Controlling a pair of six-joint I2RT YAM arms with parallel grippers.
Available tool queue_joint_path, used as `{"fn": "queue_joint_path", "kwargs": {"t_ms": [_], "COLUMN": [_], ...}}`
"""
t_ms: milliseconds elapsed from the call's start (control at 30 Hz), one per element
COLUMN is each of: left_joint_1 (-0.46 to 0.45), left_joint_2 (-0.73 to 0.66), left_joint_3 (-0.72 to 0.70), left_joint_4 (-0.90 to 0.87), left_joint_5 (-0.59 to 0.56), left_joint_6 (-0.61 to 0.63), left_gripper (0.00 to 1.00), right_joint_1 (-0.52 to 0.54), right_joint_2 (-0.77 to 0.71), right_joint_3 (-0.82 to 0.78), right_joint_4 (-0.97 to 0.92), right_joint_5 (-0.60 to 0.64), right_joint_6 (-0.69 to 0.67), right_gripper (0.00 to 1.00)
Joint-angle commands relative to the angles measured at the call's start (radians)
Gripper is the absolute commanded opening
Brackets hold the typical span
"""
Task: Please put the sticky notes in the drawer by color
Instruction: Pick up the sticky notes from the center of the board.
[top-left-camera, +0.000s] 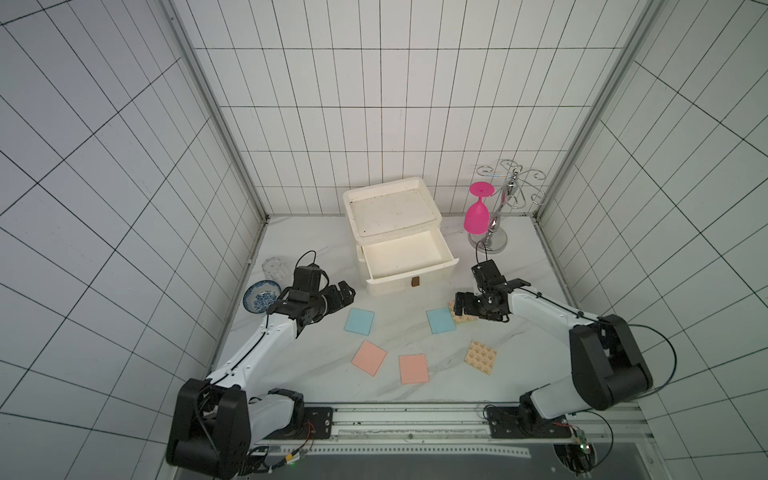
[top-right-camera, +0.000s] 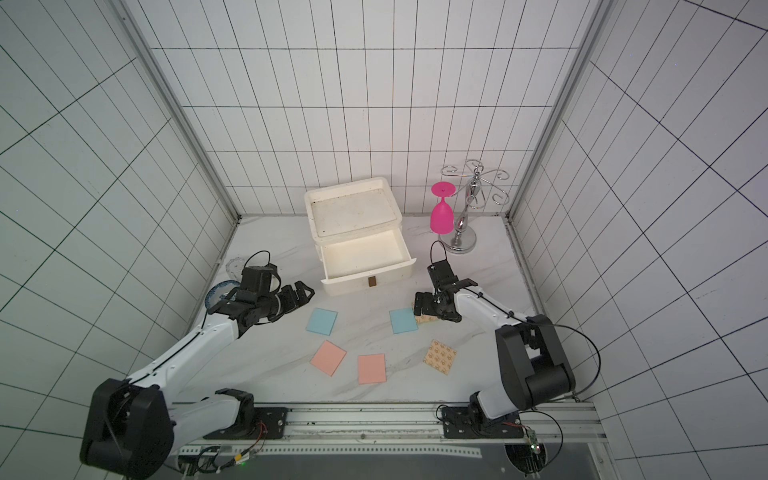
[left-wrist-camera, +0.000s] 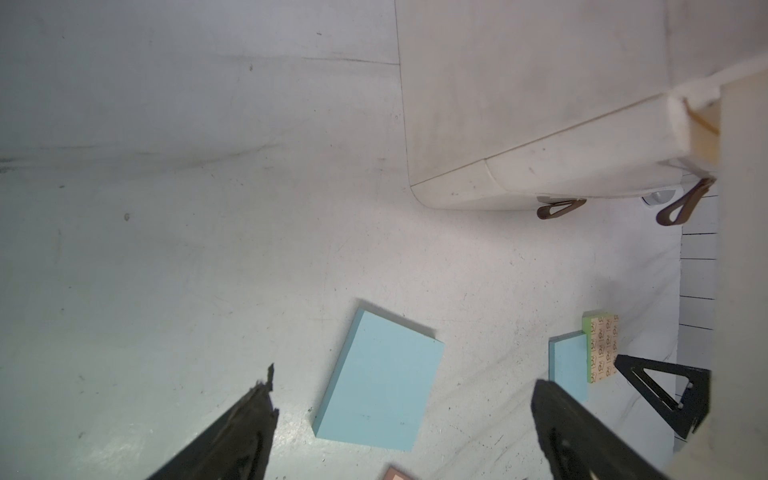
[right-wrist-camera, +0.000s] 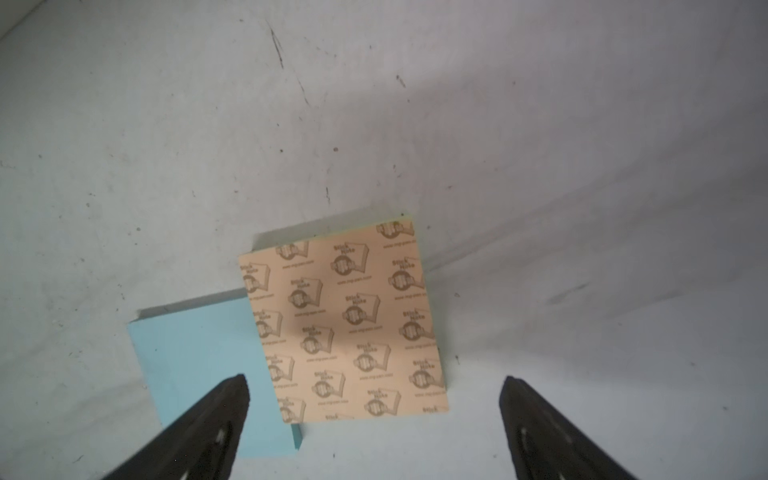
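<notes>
chest (top-left-camera: 432, 278) back-middle of table (top-left-camera: 415, 336), top drawer (top-left-camera: 405, 253) pulled out toward front. sticky notes (top-left-camera: 359, 321) scattered on table in front; at right, one pad (right-wrist-camera: 345, 320) overlapping second pad (right-wrist-camera: 187, 357). rack (top-left-camera: 494, 232) right of chest, bowl (top-left-camera: 261, 296) and glass (top-left-camera: 274, 268) left.

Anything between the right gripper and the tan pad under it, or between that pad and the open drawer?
Nothing visible. The open right gripper hangs over the tan pad, which overlaps a blue pad; bare table leads to the open drawer.
</notes>
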Motion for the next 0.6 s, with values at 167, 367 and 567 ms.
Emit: {"fn": "queue_joint_path", "kwargs": {"t_ms": [167,367,567], "left_joint_1": [-0.006,-0.005,-0.005], "left_joint_2": [0.002,0.019,0.008], "left_joint_3": [0.002,0.003,0.003], "left_joint_4": [0.023,0.030,0.025], "left_joint_5": [-0.038,-0.033,-0.039], "left_joint_6": [0.007,0.011,0.020], "left_gripper": [0.99,0.99,0.99], "right_joint_1": [0.028,0.110,0.139], "right_joint_2": [0.102,0.149,0.136], "right_joint_3": [0.067,0.123,0.086], "right_joint_4": [0.024,-0.045,-0.063], "right_joint_5": [0.051,0.190,0.240], "right_joint_6": [-0.001,0.026,0.092], "right_gripper": [0.99,0.99,0.99]}}
